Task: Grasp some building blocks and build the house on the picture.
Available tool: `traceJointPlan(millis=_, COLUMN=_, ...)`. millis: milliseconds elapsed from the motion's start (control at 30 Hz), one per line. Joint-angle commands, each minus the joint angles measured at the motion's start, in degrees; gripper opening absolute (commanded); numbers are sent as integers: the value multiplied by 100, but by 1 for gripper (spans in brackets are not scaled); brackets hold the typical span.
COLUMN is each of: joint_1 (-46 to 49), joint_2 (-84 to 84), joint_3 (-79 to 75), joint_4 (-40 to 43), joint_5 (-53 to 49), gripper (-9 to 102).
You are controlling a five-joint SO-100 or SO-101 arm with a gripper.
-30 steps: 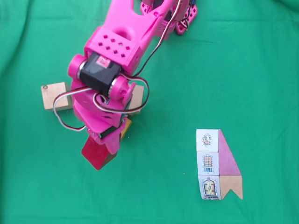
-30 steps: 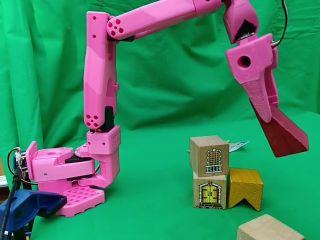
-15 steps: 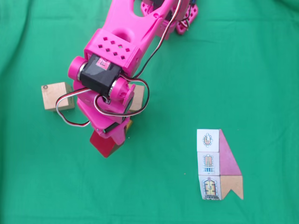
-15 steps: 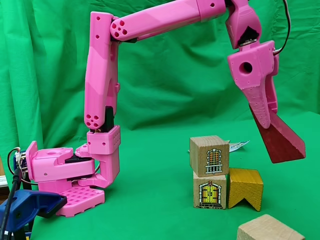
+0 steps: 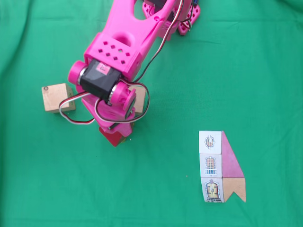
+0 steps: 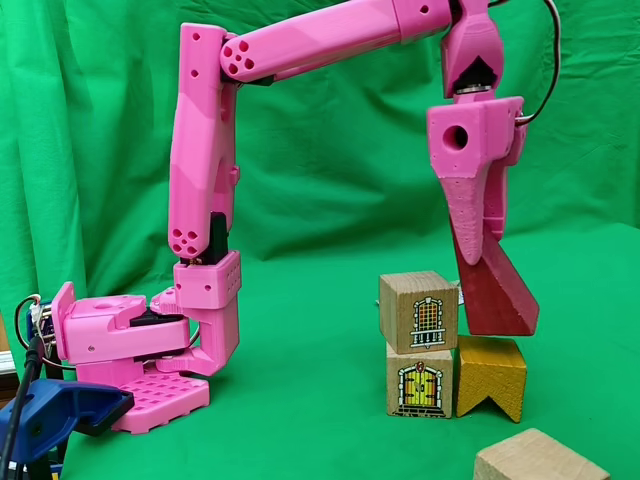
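Note:
My pink gripper is shut on the dark red triangular prism. The prism hangs just above the orange-yellow notched block, close beside the upper of two stacked tan cubes. The upper cube bears a window drawing and the lower cube a door. In the top-down fixed view the prism peeks out below the gripper, and the arm hides most of the stack, leaving a tan edge. A loose tan cube lies left of the arm. The picture of the house lies at the lower right.
Green cloth covers the table and hangs behind it. The arm's pink base stands at the left of the side fixed view, with a blue clamp in front. A loose tan cube sits at the front bottom edge.
The gripper carried the red prism left in the side view and lowered it to just over the orange-yellow block, beside the stack. The blocks on the cloth stayed put.

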Motion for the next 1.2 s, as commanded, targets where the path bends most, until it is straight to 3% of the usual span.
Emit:
traceJointPlan(millis=0, joint_1=-26, joint_2=0, joint_3=-193, joint_4=-35, joint_5=0, gripper=14)
traceJointPlan(millis=500, joint_1=-26, joint_2=0, joint_3=-202, joint_4=9, joint_5=-255, gripper=16)
traceJointPlan(millis=633, joint_1=-9, joint_2=-9, joint_3=-202, joint_4=9, joint_5=-721, gripper=21)
traceJointPlan(millis=1167, joint_1=35, joint_2=-9, joint_3=-202, joint_4=-26, joint_5=-747, gripper=35)
